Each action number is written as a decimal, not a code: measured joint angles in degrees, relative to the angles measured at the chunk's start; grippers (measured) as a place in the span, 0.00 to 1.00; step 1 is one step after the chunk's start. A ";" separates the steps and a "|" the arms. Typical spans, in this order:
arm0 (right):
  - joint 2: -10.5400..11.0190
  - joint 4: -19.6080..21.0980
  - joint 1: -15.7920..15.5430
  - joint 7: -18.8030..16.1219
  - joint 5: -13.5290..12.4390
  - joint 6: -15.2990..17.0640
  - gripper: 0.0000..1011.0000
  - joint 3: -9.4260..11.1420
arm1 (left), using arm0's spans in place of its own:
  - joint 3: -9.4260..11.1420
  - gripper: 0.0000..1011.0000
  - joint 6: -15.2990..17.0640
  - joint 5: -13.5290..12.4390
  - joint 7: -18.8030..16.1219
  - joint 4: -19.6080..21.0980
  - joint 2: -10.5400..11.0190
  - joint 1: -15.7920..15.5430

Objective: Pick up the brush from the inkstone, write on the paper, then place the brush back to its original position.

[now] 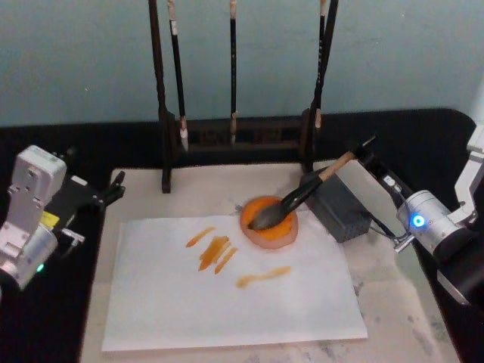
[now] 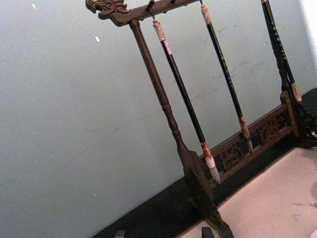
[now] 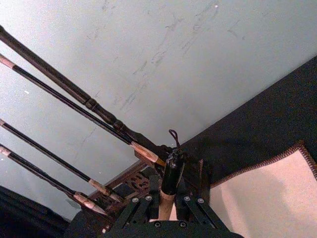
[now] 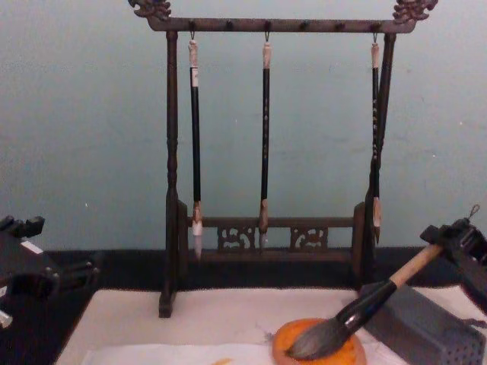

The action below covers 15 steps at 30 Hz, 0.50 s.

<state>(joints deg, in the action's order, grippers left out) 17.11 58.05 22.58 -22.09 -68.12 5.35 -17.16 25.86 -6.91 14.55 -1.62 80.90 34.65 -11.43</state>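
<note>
The right claw is closed around the upper shaft of the brush, just below its black cap and small loop. It sits right of and beyond the inkstone. The brush slants down from there, and its bushy dark bristles rest on the inkstone's orange surface. The paper lies just in front of the inkstone and touches its near edge. It carries several short orange strokes to the inkstone's left and front.

With strokes on the sheet and the bristles on the dish, this looks like the return step, though a first grasp would look much the same. If it is the return, the next move calls for settling the shaft onto the grey perforated box just right of the inkstone. The claw would then open without flicking the brush and draw back along the shaft line.

The inkstone is a low round disc. The brush has a tan wooden shaft, a black ferrule and a soft, full tip. The paper is thin, flat and whitish on a beige felt mat, and the mat has a stitched edge. Behind the inkstone stands a dark carved wooden rack with thin brushes hanging from it.

The left claw is parked far left of the inkstone on the black bench, its fingers apart and empty.
</note>
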 joint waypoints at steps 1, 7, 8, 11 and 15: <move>0.00 0.00 0.00 0.00 0.00 0.00 0.18 0.00 | 0.00 0.99 0.00 0.00 0.00 0.00 0.00 0.00; 0.00 0.00 0.00 0.01 0.00 -0.01 0.18 0.00 | 0.00 0.99 0.00 0.00 0.00 0.00 0.00 0.00; 0.00 0.00 0.00 0.01 0.00 0.00 0.18 0.00 | 0.00 0.99 0.00 0.00 0.00 0.00 0.00 0.00; 0.04 1.12 -0.34 -0.46 -0.21 -0.01 0.18 0.13 | 0.00 0.99 0.00 0.00 0.00 0.00 0.00 0.00; 0.26 2.88 -0.94 -0.91 -1.01 0.27 0.18 0.33 | 0.00 0.99 0.00 0.00 0.00 0.00 0.00 0.00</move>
<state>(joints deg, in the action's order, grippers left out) 17.37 60.93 21.64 -23.00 -69.14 5.62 -16.83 25.86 -6.91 14.55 -1.62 80.90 34.64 -11.43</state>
